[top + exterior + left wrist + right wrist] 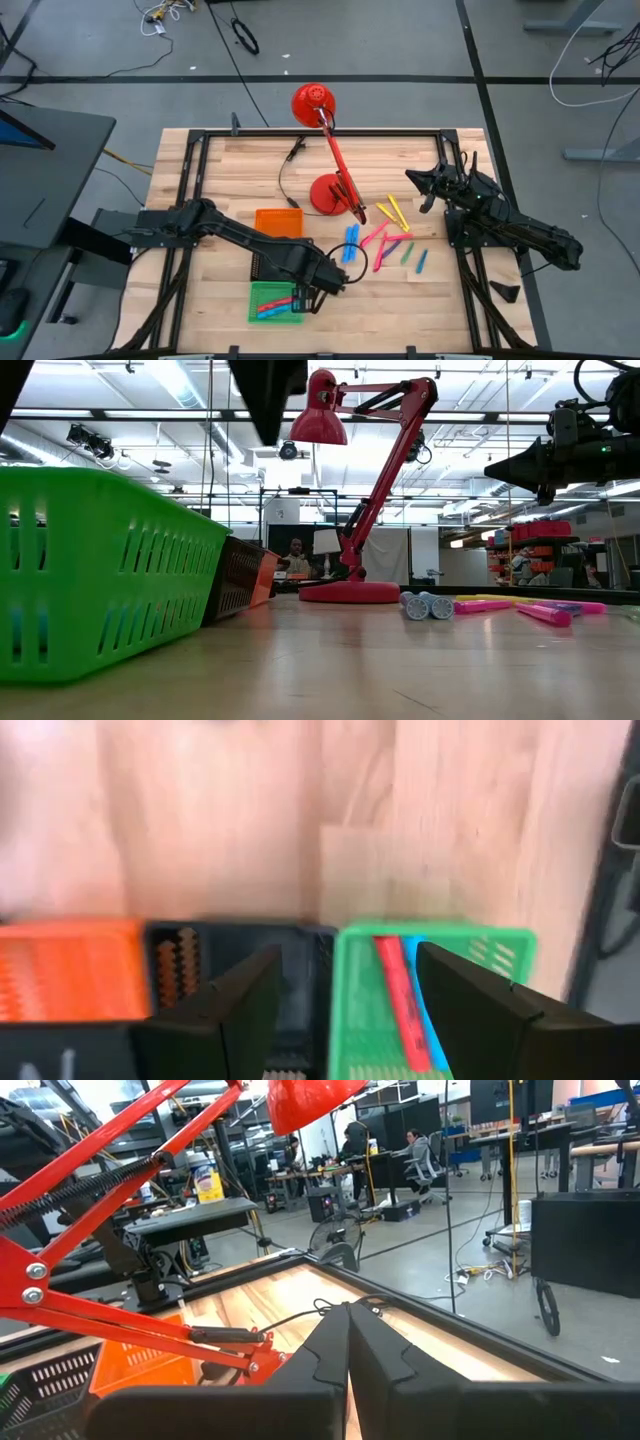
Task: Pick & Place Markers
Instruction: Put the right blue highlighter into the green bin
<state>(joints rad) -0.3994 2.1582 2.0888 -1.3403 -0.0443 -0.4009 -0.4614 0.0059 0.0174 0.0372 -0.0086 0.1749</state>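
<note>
Left gripper [322,298] is hovering over the green tray [262,313] near the worktop's front edge, and its fingers [232,1010] are spread wide with nothing between them. Down in that tray lie a red marker [400,1002] and a blue marker [427,1020], side by side (the left wrist view looks straight in on them). Next to the green tray sits the black tray [240,952], then the orange tray [278,222] behind it, toward the lamp [330,150].

The rest of the markers [385,240] lie scattered on the bare wood right of centre, just in front of the lamp's base: two blue ones [428,605] together, pink ones [545,614] across the middle, yellow ones [393,212] farthest back, a green one and another blue one toward the right side.

Right gripper [415,179] waits up near the worktop's back right corner, raised above the wood, its fingers [320,1350] pressed together and holding nothing.
</note>
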